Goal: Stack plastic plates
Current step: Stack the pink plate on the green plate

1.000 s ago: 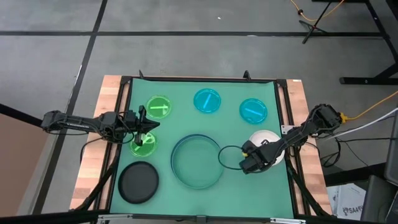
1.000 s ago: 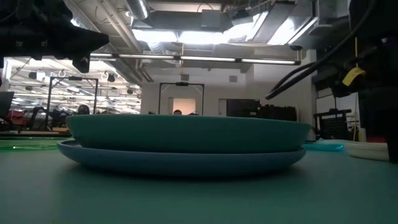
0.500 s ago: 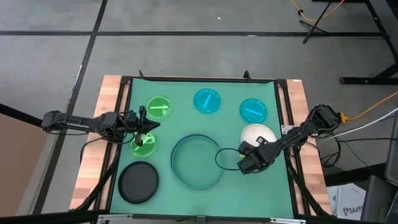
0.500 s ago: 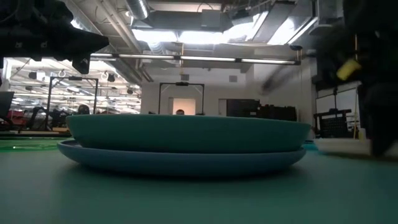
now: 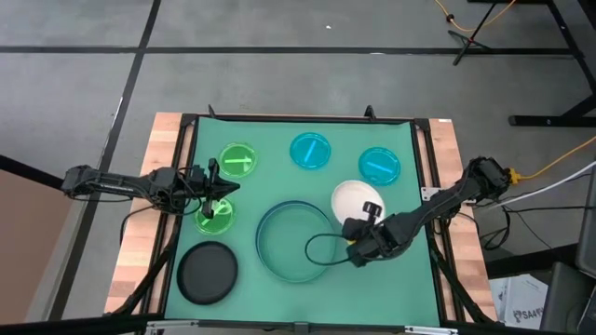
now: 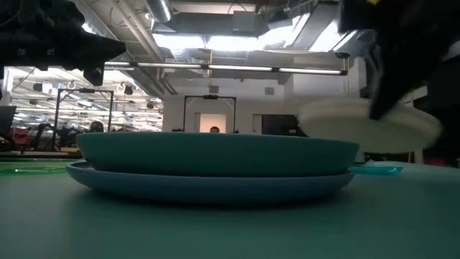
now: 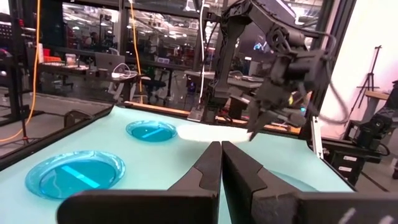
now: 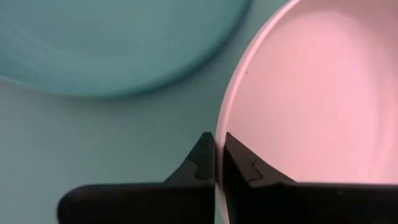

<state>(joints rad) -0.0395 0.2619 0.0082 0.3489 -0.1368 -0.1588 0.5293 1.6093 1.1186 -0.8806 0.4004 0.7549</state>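
The white plate (image 5: 355, 196) hangs in the air just right of the stacked large plates, teal-green (image 5: 294, 242) on blue (image 6: 208, 185). My right gripper (image 5: 366, 218) is shut on the white plate. The black plate (image 5: 208, 273) lies at the near left. Two bright green plates (image 5: 237, 159) (image 5: 207, 221) lie on the left, and two cyan ones (image 5: 310, 151) (image 5: 379, 165) lie at the far side. My left gripper (image 5: 215, 207) is shut and hovers above the nearer green plate. My right gripper pinches the white plate's rim (image 8: 229, 124) on its near side between the two fingers, one on the inner face and one outside. The fingers slant down from the near right. The plate (image 6: 370, 124) is lifted clear of the table and roughly level.
Black rails (image 5: 430, 200) and wooden strips (image 5: 154, 186) border the green mat. A loose black cable (image 5: 321, 249) loops from the right arm over the teal-green plate. Bare mat lies at the near right corner (image 5: 391, 288).
My right gripper has moved toward the table's left and up, carrying the white plate. The plate has left the mat near the right rail and now hangs lifted clear beside the large plates' right edge.
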